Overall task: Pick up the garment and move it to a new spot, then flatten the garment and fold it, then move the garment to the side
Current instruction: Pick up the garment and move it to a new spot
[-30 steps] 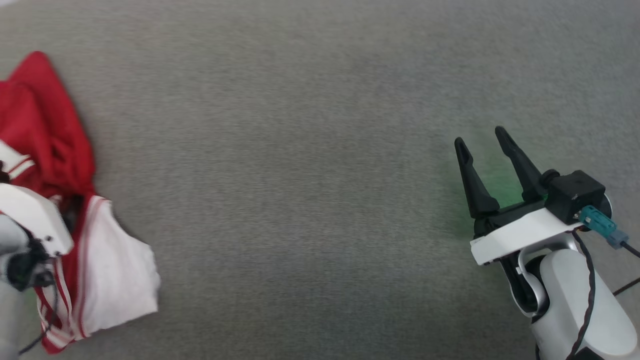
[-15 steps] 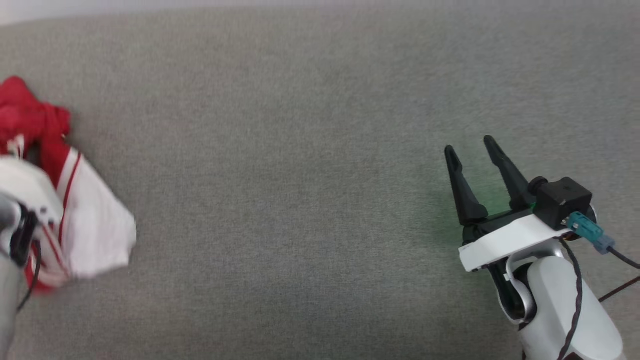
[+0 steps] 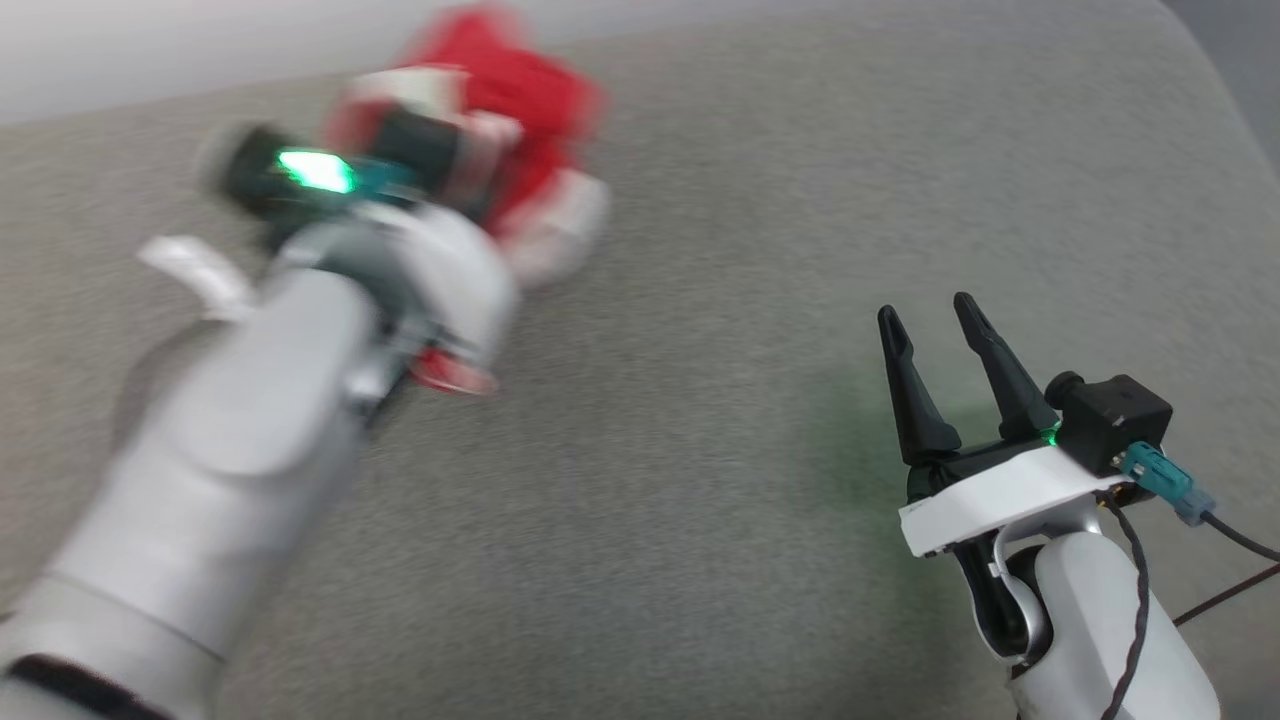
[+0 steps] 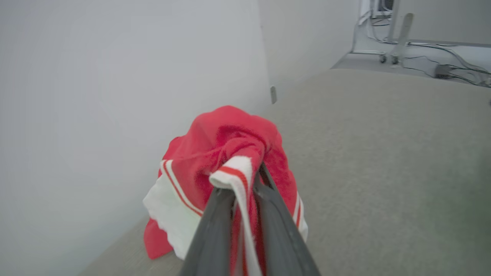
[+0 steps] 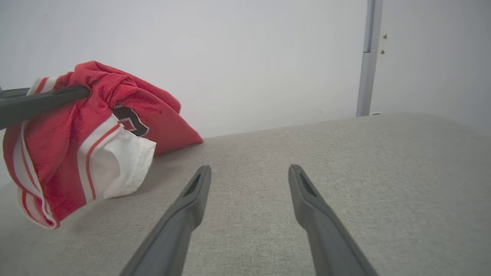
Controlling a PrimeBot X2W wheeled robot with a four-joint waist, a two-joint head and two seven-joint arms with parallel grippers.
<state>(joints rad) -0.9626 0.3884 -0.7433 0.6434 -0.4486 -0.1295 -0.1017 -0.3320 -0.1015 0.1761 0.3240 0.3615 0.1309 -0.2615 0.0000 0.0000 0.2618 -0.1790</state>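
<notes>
The garment [image 5: 76, 126] is hanging as a bunched red bundle at the left of the right wrist view, a white sleeve with red stripes drooping from it and part of a black, white-edged number peeking out from the folds. Its far red corner is reaching down to the grey fabric surface [image 5: 345, 184] by the white wall [image 5: 230, 57]. The near, lower end seems to be hovering just above the surface, though the angle makes that hard to settle.

The left gripper [image 4: 247, 180] is pinching a gather of red cloth and striped trim. In the left wrist view its two dark fingers [image 4: 215, 230] are drawing close together from the bottom edge, with fabric squeezed between them and the tips buried in the folds. In the head view this arm and the bundle are smearing into a blur at the upper left.

The right gripper [image 3: 925, 310] is sitting at the lower right of the head view, well apart from the garment. Its fingers are standing spread, gripping nothing, with bare grey surface showing between them.
</notes>
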